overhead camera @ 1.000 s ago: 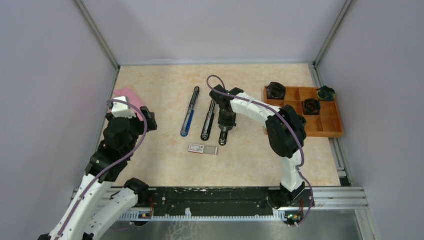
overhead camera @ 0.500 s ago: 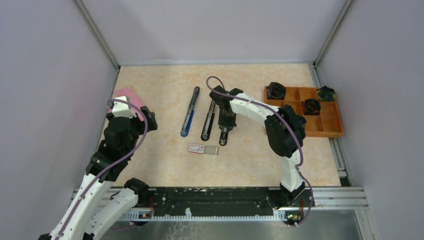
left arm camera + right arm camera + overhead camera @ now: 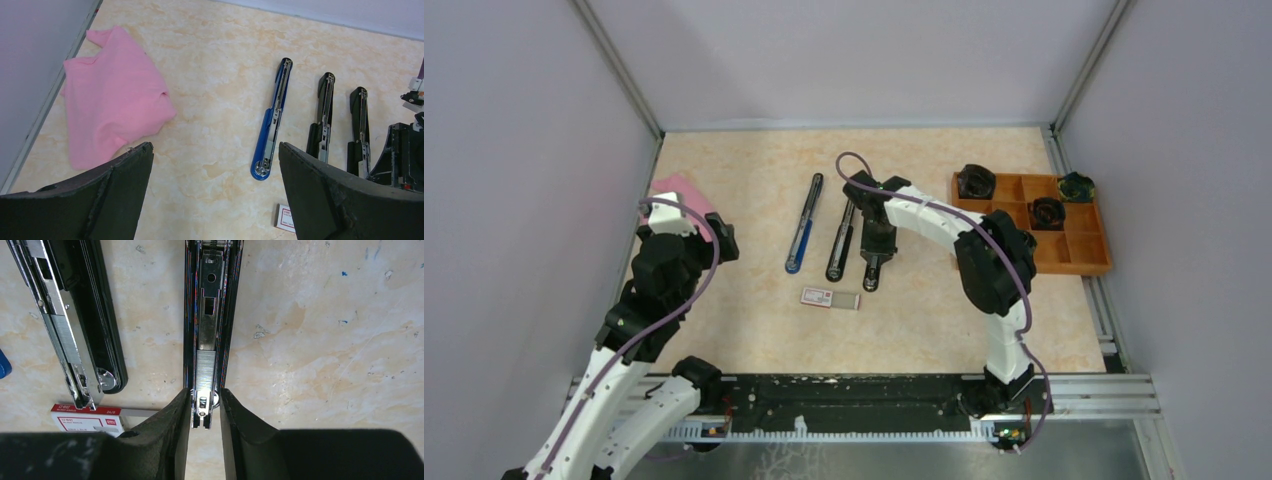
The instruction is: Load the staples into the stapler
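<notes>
- Tabletop [image 3: 754, 330]: marbled beige, walled on three sides.
- Left arm: at the left side, its pincer [image 3: 215, 150] wide, holding nothing, hanging over the tabletop just beside the cloth.
- Right arm: reaches in from the right to mid-tabletop. Its pincer [image 3: 205, 391] is narrow, with the fingers [image 3: 182, 405] flanking the near end of the right stapler, close against both sides. Cannot tell whether they pinch it.
- Tray [image 3: 1079, 250]: orange, with compartments, at the far right. Dark round items [image 3: 975, 181] sit in three of its compartments.
- Cloth [image 3: 112, 100]: pink, crumpled, far left by the wall.
- Three staplers lie opened flat and roughly parallel at mid-tabletop:
  - blue stapler [image 3: 272, 127], leftmost;
  - middle stapler [image 3: 322, 120], black;
  - right stapler [image 3: 207, 315], black, rail facing up, with a ribbed grey strip [image 3: 205, 367] lying in the rail near its near end.
- Staples [image 3: 824, 298]: a white box with red print, flat on the tabletop just near-side of the middle stapler's end, apart from all three staplers and from both pincers. A grey part shows at its right end.
</notes>
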Robot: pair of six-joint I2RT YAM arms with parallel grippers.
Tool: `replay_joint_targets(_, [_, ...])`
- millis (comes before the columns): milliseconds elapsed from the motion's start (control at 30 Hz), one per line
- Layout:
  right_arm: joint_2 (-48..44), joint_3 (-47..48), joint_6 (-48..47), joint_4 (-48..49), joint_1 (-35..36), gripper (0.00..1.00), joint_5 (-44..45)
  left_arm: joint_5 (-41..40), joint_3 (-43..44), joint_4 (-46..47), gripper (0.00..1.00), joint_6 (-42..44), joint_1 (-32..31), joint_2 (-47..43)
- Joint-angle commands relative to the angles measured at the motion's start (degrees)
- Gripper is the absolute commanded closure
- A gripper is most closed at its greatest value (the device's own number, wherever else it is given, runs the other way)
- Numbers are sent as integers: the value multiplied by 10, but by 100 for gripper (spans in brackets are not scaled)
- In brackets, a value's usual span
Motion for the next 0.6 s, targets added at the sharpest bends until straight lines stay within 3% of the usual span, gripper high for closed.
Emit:
replay_joint_targets(0, [-36,2,-6,13,9,71,13,8,-5,17,0,7,6,2])
replay_joint_targets(567, [-45,-59,-28,34,13,69,69,40,-3,18,0,11,16,42])
